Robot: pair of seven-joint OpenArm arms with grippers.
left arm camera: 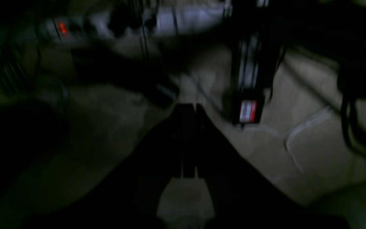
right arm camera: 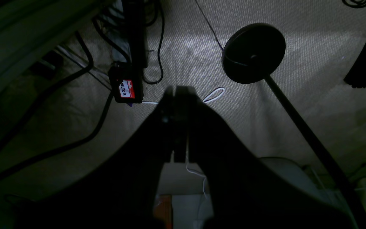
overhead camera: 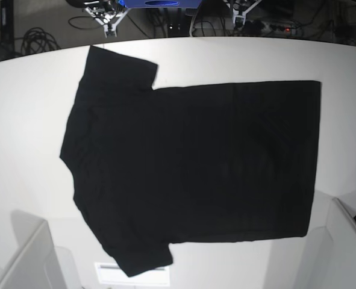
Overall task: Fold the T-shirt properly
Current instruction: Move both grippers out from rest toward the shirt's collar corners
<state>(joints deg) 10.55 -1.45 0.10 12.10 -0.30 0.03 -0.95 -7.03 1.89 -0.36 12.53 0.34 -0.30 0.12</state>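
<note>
Plain black T-shirt [overhead camera: 196, 168], white table [overhead camera: 27, 138]

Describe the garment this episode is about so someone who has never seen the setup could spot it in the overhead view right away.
Start at the white table that fills the base view. Spread flat across its middle lies the T-shirt, plain black, collar end toward the view's left and straight hem toward the right, both short sleeves splayed out. It is the only dark item on the pale surface, unfolded.
</note>
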